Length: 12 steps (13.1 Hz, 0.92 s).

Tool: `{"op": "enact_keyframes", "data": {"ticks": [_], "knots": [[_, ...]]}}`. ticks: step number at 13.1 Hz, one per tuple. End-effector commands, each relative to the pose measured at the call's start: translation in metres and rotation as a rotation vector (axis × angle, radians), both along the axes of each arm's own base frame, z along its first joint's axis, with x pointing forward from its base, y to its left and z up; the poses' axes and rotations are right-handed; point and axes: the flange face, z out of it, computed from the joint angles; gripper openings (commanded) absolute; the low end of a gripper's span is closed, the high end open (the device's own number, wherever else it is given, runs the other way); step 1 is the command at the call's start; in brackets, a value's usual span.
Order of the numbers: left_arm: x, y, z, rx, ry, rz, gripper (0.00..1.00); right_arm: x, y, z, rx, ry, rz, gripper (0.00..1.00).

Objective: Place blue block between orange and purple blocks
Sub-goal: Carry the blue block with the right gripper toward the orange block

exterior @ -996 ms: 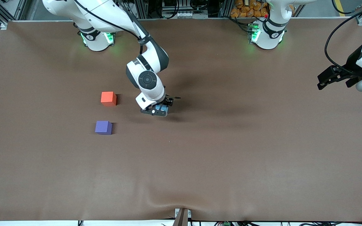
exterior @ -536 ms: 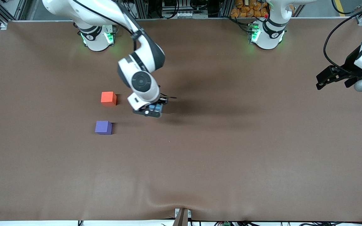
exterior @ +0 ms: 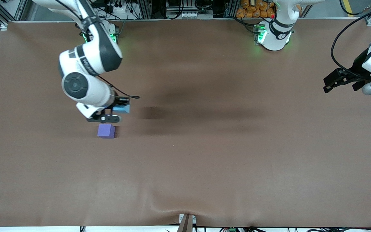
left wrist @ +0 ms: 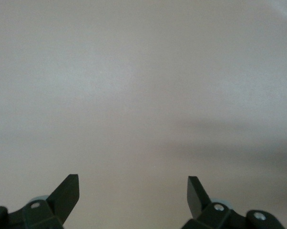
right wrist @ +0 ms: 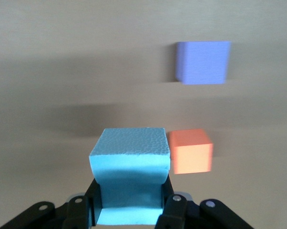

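Note:
My right gripper (exterior: 115, 111) is shut on the light blue block (exterior: 121, 109), which it holds in the air well above the table. The right wrist view shows the blue block (right wrist: 130, 157) squeezed between the jaws of the right gripper (right wrist: 130, 202). In that view the orange block (right wrist: 191, 151) sits close beside it and the purple block (right wrist: 202, 62) lies farther off. In the front view the right arm's hand hides the orange block. My left gripper (exterior: 336, 81) waits open in the air over the left arm's end of the table; its fingers (left wrist: 67, 193) hold nothing.
The brown table cover (exterior: 204, 161) has a raised wrinkle near the middle of the edge nearest the front camera. The arm bases (exterior: 274, 35) stand along the farthest edge.
My right arm has carried the blue block from the table's middle toward the right arm's end, up to the orange and purple blocks, and now covers the orange one. The left arm has barely moved.

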Motion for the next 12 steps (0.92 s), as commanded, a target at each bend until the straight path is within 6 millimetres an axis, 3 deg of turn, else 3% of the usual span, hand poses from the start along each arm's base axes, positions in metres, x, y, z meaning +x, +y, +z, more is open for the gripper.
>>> {"op": "enact_keyframes", "data": {"ticks": [1,6,8,12], "knots": [[-0.009,-0.004,0.005,-0.008,-0.018,-0.010,1.00,-0.008,-0.049,-0.020,0.021,-0.031,0.047,0.00],[-0.008,-0.007,0.004,-0.008,-0.012,-0.011,1.00,-0.028,-0.073,-0.072,0.033,-0.061,0.062,0.00],[-0.008,-0.007,0.005,-0.008,-0.015,-0.011,1.00,-0.022,-0.090,-0.077,0.045,-0.074,0.074,0.00],[-0.007,-0.009,0.005,-0.013,-0.022,-0.013,1.00,-0.020,-0.092,-0.085,0.046,-0.080,0.066,0.00]]}}
